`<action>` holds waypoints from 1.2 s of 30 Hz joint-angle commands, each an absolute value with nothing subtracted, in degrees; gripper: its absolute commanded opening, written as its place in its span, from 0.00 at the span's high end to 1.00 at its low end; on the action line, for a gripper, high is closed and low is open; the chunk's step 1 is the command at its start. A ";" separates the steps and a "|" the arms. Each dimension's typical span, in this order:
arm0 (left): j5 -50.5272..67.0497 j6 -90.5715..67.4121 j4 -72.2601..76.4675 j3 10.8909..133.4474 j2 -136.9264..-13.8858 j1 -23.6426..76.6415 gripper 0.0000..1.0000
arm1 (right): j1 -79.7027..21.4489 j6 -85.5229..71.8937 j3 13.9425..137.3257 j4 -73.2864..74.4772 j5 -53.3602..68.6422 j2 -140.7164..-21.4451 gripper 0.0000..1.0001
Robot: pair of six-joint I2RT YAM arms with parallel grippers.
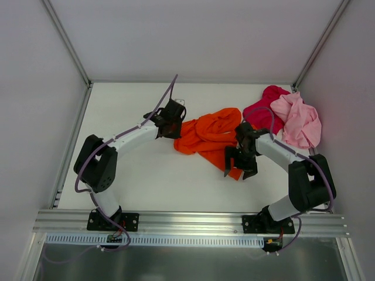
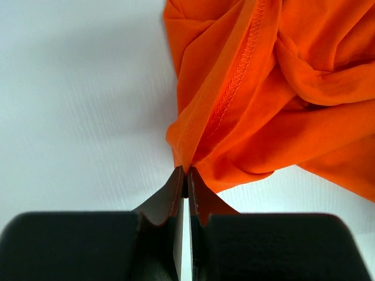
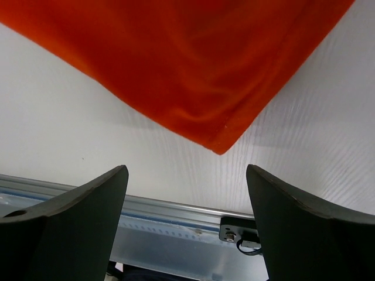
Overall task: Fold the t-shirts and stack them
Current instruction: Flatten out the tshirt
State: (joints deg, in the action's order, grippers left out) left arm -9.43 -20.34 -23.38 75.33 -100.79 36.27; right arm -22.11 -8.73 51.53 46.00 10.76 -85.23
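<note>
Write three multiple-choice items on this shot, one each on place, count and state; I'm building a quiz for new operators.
1. Where does the pink t-shirt lie?
A. far right of the table, against the red t-shirt
B. between the arm bases
C. far left corner

2. How many t-shirts are in view?
A. two
B. three
C. four

3. What is the left gripper doing?
A. open over bare table
B. shut on an edge of the orange t-shirt
C. shut on the pink t-shirt

Key: 1 A, the top view shows it there; 2 B, orange, pink and red; 3 B, the wrist view shows jaws pinching orange cloth.
</note>
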 commanded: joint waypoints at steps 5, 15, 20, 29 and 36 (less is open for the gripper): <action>-12.13 -19.51 -25.49 74.71 -96.15 35.95 1.00 | -22.41 -6.59 57.74 47.02 6.24 -88.77 0.13; -12.30 -18.81 -26.54 74.44 -94.13 35.86 1.00 | -22.41 -8.00 57.57 47.37 1.67 -92.54 0.19; -12.39 -18.55 -26.81 74.53 -93.17 35.68 1.00 | -22.50 -8.53 57.04 47.64 1.76 -94.48 0.19; -12.66 -18.37 -27.16 74.27 -91.94 35.16 1.00 | -22.50 -9.23 56.69 47.02 3.51 -97.38 0.62; -12.83 -18.54 -27.16 72.95 -90.62 34.63 1.00 | -22.76 -8.79 57.65 47.55 3.95 -97.65 0.99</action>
State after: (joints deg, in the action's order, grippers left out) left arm -11.14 -19.86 -26.65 73.84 -94.06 35.40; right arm -22.24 -8.78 56.38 46.24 3.75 -97.47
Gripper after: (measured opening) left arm 0.014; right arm 0.030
